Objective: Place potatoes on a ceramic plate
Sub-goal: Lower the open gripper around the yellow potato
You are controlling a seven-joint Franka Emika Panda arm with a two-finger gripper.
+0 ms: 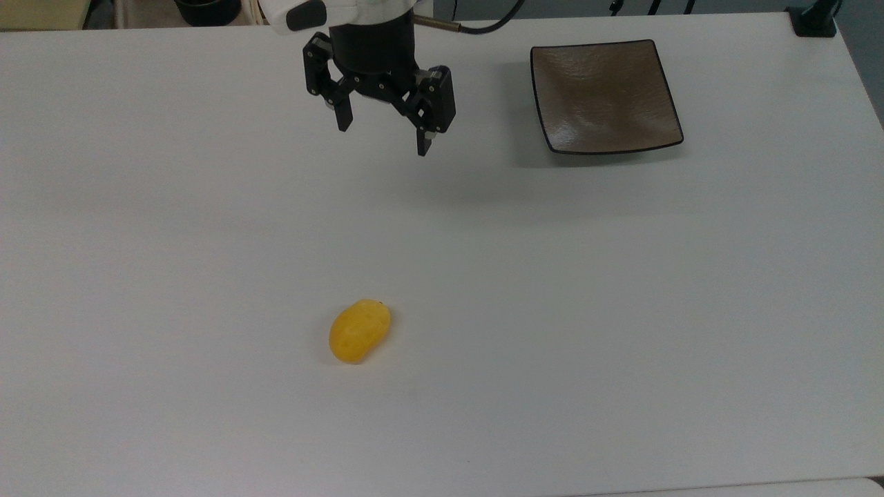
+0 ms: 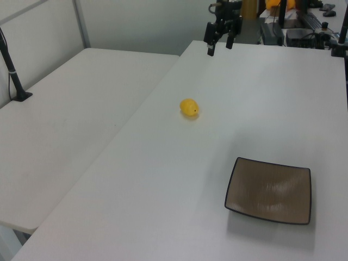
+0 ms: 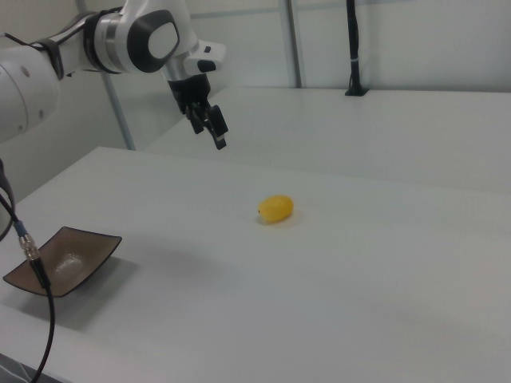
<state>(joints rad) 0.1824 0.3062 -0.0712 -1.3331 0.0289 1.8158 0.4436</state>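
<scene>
The potatoes are one bright-yellow oval lump [image 1: 359, 331] lying on the white table, in the lower middle of the top view; it also shows as the yellow lump [image 2: 189, 107] in the left view and the yellow lump [image 3: 276, 209] in the right view. The ceramic plate [image 1: 604, 96], square and taupe-brown with a thin black rim, sits bare at the top view's upper right, and appears again as the plate [image 2: 270, 190] and the plate [image 3: 64, 259]. My gripper [image 1: 383, 138] hangs open above the table, well apart from the lump and to the top view's left of the plate, holding nothing. The gripper [image 2: 219, 49] and gripper [image 3: 209, 134] show the same wide-apart fingers.
A black post base [image 1: 815, 21] stands on the table's corner at the top view's upper right. A second white table [image 2: 70, 109] adjoins on the left view's left, with a black pole [image 2: 13, 70] on it. A black cable [image 3: 32, 271] hangs near the plate in the right view.
</scene>
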